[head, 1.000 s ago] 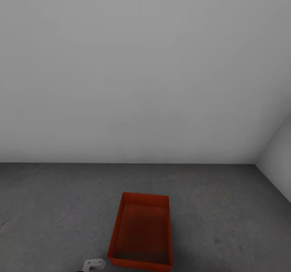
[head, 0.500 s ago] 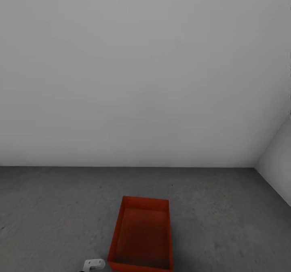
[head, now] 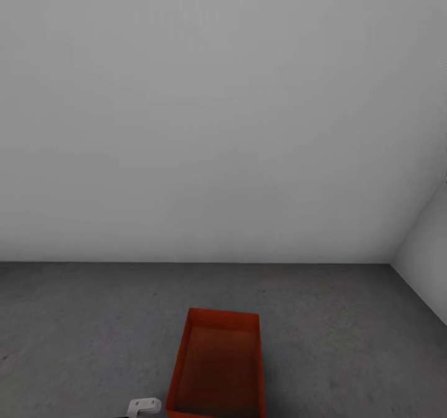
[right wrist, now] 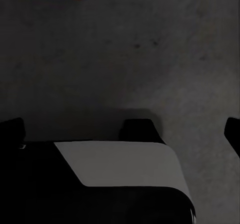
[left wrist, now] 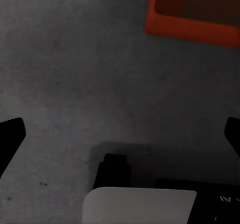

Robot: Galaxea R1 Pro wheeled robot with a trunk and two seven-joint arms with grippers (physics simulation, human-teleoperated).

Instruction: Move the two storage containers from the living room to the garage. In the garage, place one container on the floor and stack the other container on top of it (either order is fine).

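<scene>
Thin-walled orange-red storage container (head: 217, 368), rectangular and lidless, sitting on rough mottled concrete floor (head: 74, 331) short of the plain white wall (head: 205, 113). Left gripper (left wrist: 120, 134) and right gripper (right wrist: 122, 129) both spread wide over bare floor beside the container, pinching nothing. Some faint lettering on the left wrist, too blurry to read.

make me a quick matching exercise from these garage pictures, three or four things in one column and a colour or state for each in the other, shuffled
Things:
1. storage container
2. floor
3. wall
4. left gripper

Colour or state:
A. plain white
B. open, nothing between its fingers
C. orange-red, lidless, resting on the floor
D. dark grey, mottled

Pairs: 1-C, 2-D, 3-A, 4-B
</scene>
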